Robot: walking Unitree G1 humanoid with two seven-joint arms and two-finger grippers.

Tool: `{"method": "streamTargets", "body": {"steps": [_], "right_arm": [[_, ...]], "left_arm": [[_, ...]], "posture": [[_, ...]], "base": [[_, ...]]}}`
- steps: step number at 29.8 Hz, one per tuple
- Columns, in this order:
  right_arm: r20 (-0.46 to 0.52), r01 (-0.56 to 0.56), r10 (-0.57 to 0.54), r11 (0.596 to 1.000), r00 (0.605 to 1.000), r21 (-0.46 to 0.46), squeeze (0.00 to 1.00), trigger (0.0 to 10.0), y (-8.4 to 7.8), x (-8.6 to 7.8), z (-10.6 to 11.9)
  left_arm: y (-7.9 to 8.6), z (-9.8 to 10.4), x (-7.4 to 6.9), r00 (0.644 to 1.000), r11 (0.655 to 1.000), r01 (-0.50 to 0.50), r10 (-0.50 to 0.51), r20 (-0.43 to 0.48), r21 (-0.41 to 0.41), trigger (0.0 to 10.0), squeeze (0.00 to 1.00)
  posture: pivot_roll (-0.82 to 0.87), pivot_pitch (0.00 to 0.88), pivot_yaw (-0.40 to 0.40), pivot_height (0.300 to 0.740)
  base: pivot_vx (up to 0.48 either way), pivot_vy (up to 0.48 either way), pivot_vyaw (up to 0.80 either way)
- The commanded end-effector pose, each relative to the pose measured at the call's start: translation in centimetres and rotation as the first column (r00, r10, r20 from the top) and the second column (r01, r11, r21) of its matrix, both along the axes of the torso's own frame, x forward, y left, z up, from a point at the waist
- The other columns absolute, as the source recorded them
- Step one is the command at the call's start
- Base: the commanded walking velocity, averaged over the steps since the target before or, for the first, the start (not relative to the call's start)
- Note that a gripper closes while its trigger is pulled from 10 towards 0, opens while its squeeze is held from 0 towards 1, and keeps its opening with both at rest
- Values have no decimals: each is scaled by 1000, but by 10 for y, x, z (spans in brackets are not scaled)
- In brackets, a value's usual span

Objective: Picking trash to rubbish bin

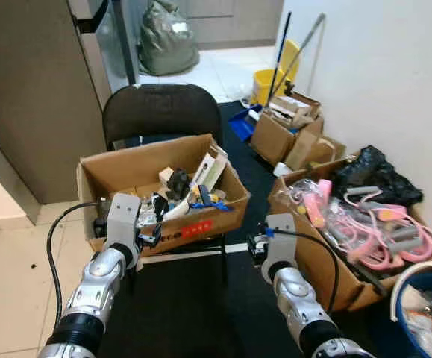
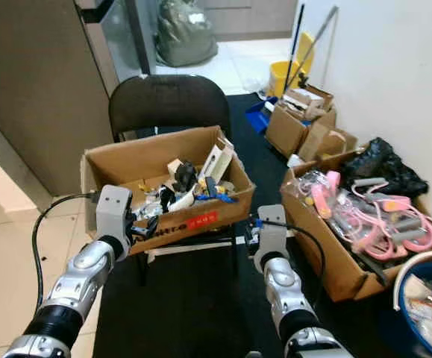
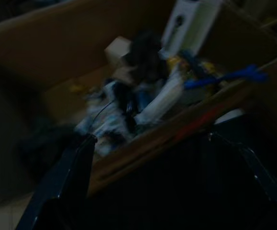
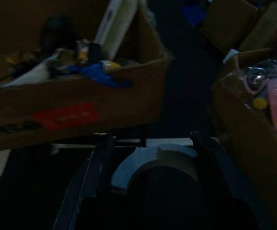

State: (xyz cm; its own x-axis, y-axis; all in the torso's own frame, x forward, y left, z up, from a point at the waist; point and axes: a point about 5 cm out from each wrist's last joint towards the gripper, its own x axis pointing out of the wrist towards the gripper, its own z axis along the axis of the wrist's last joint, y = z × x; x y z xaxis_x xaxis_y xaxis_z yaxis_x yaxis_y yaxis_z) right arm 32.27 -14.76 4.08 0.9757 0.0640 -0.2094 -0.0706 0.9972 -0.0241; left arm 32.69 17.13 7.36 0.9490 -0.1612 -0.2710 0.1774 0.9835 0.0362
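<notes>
A cardboard box [image 1: 163, 190] packed with mixed trash [image 1: 182, 198] rests on the seat of a black chair [image 1: 160, 112]; this box serves as the landmark. The left pincer [image 1: 150, 237] hovers at the box's near front wall, fingers spread apart and holding nothing, as the left wrist view confirms; the right pincer [image 1: 258, 245] hangs off the box's near right corner, likewise parted but holding a pale curved piece. The blue rubbish bin [image 1: 424, 313] stands well to the right of the box, beyond a second carton of pink items [image 1: 372, 224]. Judgement: the step in hand is the first reach into the box; the left pincer should rise over the front wall, select one loose piece such as the white wrapper, and close on it alone; snagging the wall is the risk.
</notes>
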Motion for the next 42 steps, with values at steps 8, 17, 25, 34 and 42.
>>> {"method": "streamTargets", "body": {"steps": [8, 17, 25, 34, 42], "right_arm": [[24, 36, -37, 998, 999, 53, 0, 10000, -1, 4, 5], [102, -26, 17, 996, 995, 89, 0, 10000, 9, 17, 26], [158, -111, 96, 990, 983, 88, 0, 10000, 21, 23, 40], [189, -184, 164, 978, 968, 94, 0, 10000, 24, 25, 47], [185, -270, 252, 960, 950, 79, 0, 10000, 32, 25, 50]], "left_arm": [[4, -2, -2, 1000, 1000, -2, 2, -7, 20, 10000, 0], [5, 1, 1, 1000, 1000, -2, 2, 3, 25, 10000, 0], [1, 5, 2, 999, 1000, 12, -13, 43, 24, 10000, 0], [-5, 16, 0, 990, 988, 108, -117, 77, 113, 10000, 0], [-19, 15, -14, 912, 905, 406, -411, 14, 123, 10000, 0]], "posture": [[26, 79, 34, 740], [27, 71, 38, 740], [27, 73, 39, 740], [32, 74, 37, 740], [34, 75, 39, 740]], "base": [[361, 0, 300], [360, 0, 0], [261, 0, 0], [0, 0, 0], [0, 0, 0]]}}
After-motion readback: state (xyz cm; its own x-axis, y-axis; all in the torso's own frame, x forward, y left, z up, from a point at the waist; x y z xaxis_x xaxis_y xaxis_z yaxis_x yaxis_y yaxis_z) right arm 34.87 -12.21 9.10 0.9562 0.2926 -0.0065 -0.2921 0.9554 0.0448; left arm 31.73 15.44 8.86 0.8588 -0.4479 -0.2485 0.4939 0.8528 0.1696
